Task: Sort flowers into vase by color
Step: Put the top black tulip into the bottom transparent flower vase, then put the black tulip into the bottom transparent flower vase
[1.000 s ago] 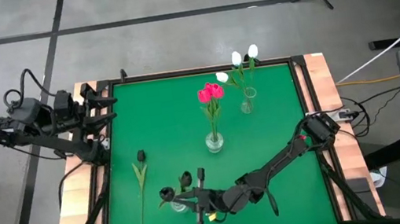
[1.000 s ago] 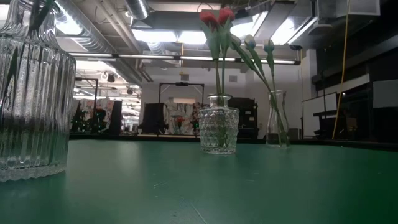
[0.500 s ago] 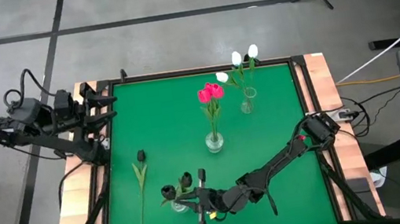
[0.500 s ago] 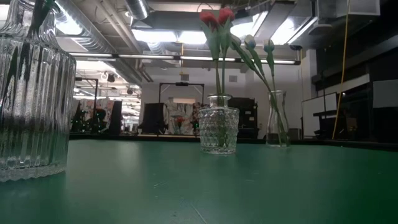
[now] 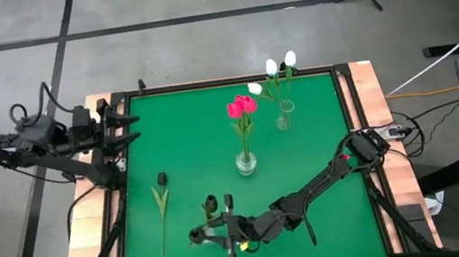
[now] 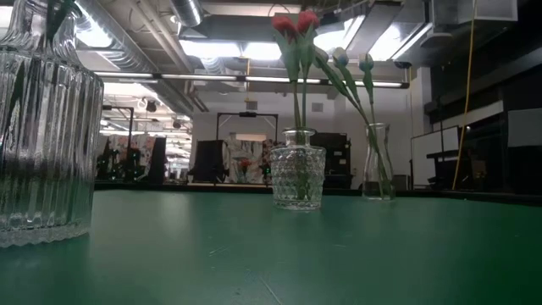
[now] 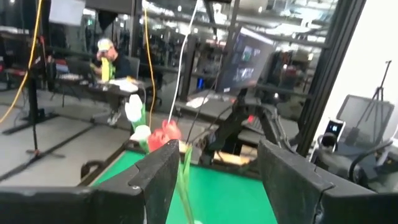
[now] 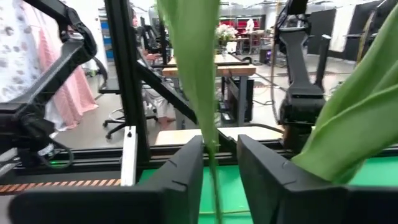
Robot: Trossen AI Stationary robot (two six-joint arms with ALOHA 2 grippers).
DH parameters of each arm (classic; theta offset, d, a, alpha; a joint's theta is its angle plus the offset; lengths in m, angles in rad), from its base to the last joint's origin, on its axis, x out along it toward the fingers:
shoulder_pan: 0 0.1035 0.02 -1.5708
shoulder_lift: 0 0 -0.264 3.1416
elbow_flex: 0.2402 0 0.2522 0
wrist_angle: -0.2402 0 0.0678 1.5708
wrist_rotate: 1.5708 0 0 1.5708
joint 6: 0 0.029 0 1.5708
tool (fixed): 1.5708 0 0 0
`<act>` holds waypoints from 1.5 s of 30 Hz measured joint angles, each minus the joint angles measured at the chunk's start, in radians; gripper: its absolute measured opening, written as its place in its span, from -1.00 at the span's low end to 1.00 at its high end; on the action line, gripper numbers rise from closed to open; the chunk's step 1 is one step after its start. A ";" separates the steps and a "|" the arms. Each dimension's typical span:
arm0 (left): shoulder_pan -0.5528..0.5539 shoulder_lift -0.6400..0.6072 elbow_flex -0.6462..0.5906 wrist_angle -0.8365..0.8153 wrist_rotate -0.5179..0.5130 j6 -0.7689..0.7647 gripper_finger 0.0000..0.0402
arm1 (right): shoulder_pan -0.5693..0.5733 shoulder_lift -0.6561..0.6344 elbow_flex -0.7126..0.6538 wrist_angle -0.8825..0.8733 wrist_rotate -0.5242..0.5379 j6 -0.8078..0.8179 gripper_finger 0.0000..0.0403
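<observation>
My right gripper [image 5: 210, 233] reaches low across the near side of the table to the ribbed glass vase [image 6: 42, 135], opening around a dark tulip. Two dark heads show there: one [image 5: 212, 204] stands up, the other [image 5: 196, 236] leans toward the near edge. A third dark tulip [image 5: 163, 213] lies flat on the green mat to the left. Pink-red tulips [image 5: 242, 106] stand in a faceted vase [image 6: 297, 178], and white tulips [image 5: 279, 64] stand in a slim vase [image 6: 377, 165]. My left gripper [image 7: 217, 186] is open, above the table's far-left corner. My right gripper has a thin green stem [image 8: 212, 163] loose between its two fingers [image 8: 180, 180], coming in level from the table's right. The stem runs upright across the fingers, with a broad leaf [image 8: 189, 56] above them. Its lower end is below the wrist view.
The green mat [image 5: 320, 124] has a raised dark frame and wooden side rails. The two filled vases stand in the far middle. Bare mat lies between them and the right arm [image 5: 320, 186], and along the left side by the lying tulip.
The leaning dark tulip head by the ribbed vase has swung toward the table's near edge, while the other head stayed put. My left arm has shifted slightly at the far-left corner.
</observation>
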 joint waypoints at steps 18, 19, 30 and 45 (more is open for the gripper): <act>0.000 0.039 0.000 -0.199 -0.109 -0.168 0.06 | 0.000 0.000 0.000 0.015 -0.083 0.008 -0.17; 0.000 0.045 0.000 -0.202 -0.109 -0.168 0.06 | 0.000 0.000 0.000 0.012 -0.095 0.009 -0.15; 0.000 0.068 0.000 -0.219 -0.115 -0.151 0.06 | 0.000 -0.013 0.000 -0.132 -0.144 0.085 0.16; 0.000 0.285 0.000 -0.569 -0.077 -0.493 0.06 | 0.008 -0.050 0.001 -0.404 -0.328 0.313 0.21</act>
